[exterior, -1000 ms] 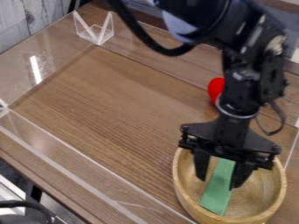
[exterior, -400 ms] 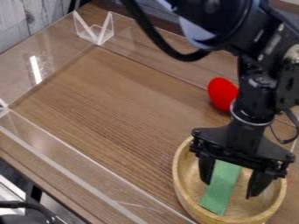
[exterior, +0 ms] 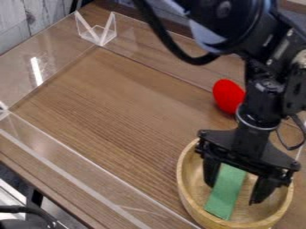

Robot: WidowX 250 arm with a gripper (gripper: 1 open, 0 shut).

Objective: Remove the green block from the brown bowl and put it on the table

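The open tool [exterior: 245, 165] hovers over the brown bowl [exterior: 189, 202], where the green block [exterior: 224, 193] lies.

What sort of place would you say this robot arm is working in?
Probably a robotics lab or test bench: a black robot arm reaches over a brown wood-grain tabletop edged with clear acrylic walls, and black cables run beside it.

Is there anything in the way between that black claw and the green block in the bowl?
Nothing visible stands between the end effector and the green block; it is right over the brown bowl. The red thing lies outside the bowl, off to the side.
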